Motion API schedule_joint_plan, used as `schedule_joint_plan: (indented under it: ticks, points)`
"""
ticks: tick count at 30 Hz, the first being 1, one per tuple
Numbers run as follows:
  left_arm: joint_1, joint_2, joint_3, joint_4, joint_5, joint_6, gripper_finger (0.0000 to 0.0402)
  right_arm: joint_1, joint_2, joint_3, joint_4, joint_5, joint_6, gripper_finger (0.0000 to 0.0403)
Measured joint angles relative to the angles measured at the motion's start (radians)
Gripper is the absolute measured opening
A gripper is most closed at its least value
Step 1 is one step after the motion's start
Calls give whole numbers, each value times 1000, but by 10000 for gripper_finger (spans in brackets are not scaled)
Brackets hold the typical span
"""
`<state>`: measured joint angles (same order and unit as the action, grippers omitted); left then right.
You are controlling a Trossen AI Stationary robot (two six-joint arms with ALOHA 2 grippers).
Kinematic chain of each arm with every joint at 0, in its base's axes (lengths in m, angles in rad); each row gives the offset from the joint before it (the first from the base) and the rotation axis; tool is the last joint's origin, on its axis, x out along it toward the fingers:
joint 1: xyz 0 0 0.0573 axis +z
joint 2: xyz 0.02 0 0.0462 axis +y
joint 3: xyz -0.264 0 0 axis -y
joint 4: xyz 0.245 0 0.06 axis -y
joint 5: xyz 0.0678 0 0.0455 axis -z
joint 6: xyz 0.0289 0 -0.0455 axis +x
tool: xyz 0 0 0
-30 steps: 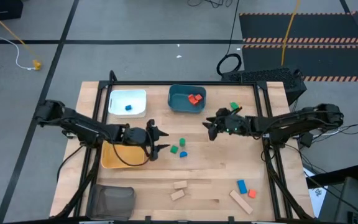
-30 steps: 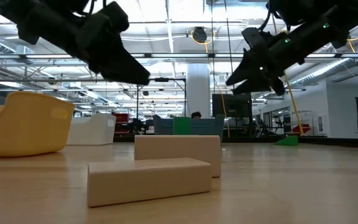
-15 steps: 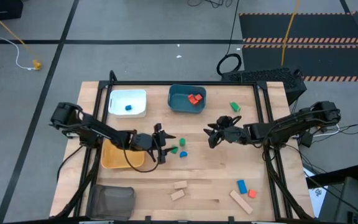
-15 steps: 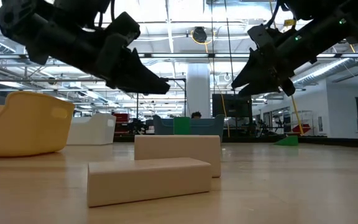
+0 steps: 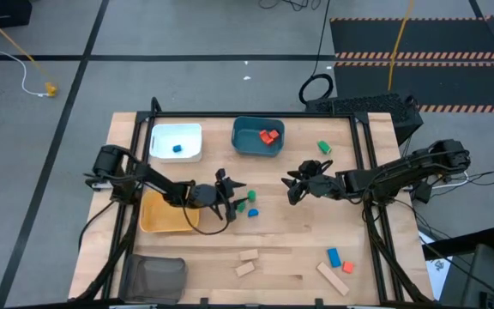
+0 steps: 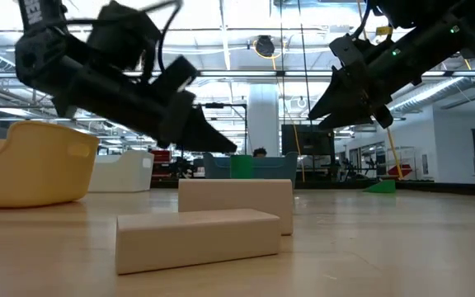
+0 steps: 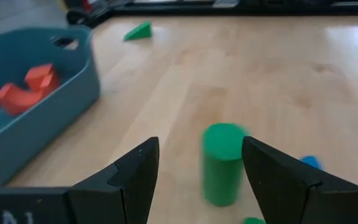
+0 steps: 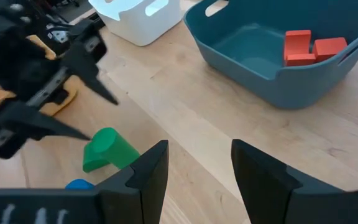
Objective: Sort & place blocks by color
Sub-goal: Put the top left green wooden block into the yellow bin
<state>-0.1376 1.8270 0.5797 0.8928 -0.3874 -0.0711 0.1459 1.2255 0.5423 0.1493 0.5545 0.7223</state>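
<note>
Since a second ago, we have seen the left gripper [image 5: 239, 196] travel from beside the yellow tray [image 5: 163, 218] out to the green cylinder [image 7: 222, 162], its fingers [image 7: 135, 168] spread wide with the cylinder standing upright on the tabletop [image 5: 290, 240] just ahead, between the tips and untouched. A blue block [image 5: 253, 212] lies just beside them. The right gripper [image 5: 292, 182] has barely shifted over the last half second; it hangs above the tabletop with fingers [image 8: 151, 165] parted and nothing between them. Past them sit the red blocks [image 8: 306, 46] in the teal tray [image 8: 272, 74]. Tan blocks [image 6: 213, 219] lie well away from both pairs of fingers.
</note>
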Motion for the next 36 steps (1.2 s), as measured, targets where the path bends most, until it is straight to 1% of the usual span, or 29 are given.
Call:
schedule_joint_plan:
  ticks: [4,11,14,20,23,25,29,32,36]
  points:
    - [27,18,1,10,1,-62,232,0,0,0,-5,0,0,166]
    - [25,20,1,33,2,-55,232,0,0,-4,2,0,-3,166]
    - [21,19,1,46,2,-53,232,0,-1,-32,7,2,10,166]
    - [17,19,1,53,6,-35,232,0,0,-126,28,3,120,166]
    - [20,19,1,54,60,-34,232,0,0,-189,136,3,153,166]
    - [21,19,1,54,97,-27,232,0,0,-229,231,4,146,166]
    - [22,19,1,51,107,-14,232,0,0,-283,424,26,87,166]
    - [31,19,1,52,102,-8,232,0,0,-297,486,49,50,166]
    - [52,19,1,52,99,3,232,0,0,-298,532,50,15,166]
